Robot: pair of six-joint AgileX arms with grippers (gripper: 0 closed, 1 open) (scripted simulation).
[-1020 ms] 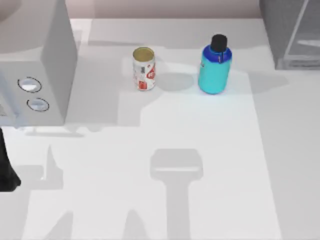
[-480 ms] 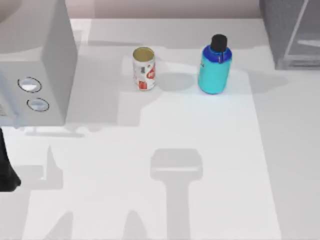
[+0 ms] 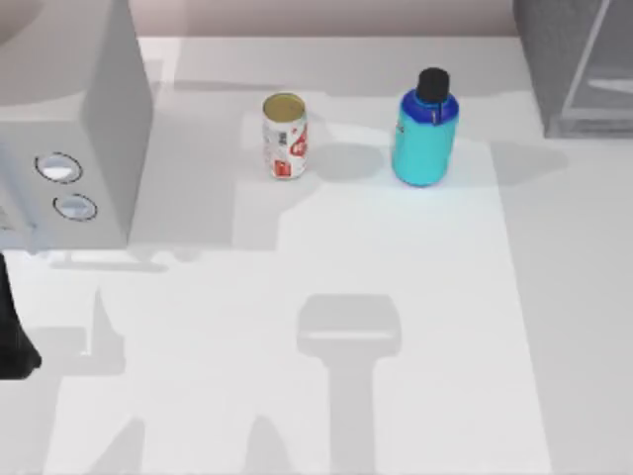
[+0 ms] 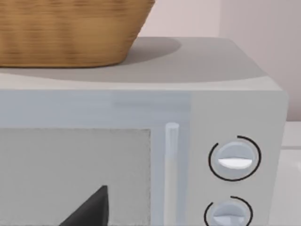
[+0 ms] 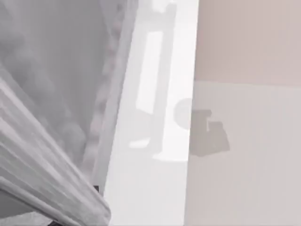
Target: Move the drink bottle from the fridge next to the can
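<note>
Two containers stand upright on the table [image 3: 396, 297] in the top view: the can [image 3: 285, 137] at about eleven o'clock from the table's middle and the drink bottle [image 3: 424, 129] at about one o'clock, near each other with an open gap between them. The bottle is out on the tabletop, well clear of the fridge [image 3: 579, 59], which sits in the two o'clock corner. We judge that this placement is the point of the task: the bottle rests on its base with its black cap up, level with the can in one row, so it stands steady without support. Nothing touches either container.

At nine to ten o'clock stands the grey box with two round dials [image 3: 74, 129]. Our left wrist view faces that box's front from close by, with a woven basket [image 4: 70, 30] resting on its top and a dark wedge at the frame's lower edge. We cannot tell how our left pincer is set. A dark part of our left arm [image 3: 12, 336] sits at the table's eight o'clock edge, apparently parked.

Our right wrist view looks along the fridge's translucent panel [image 5: 51, 94] and pale frame, so we judge that arm to be beside the fridge. Our right pincer's state we cannot tell either.
</note>
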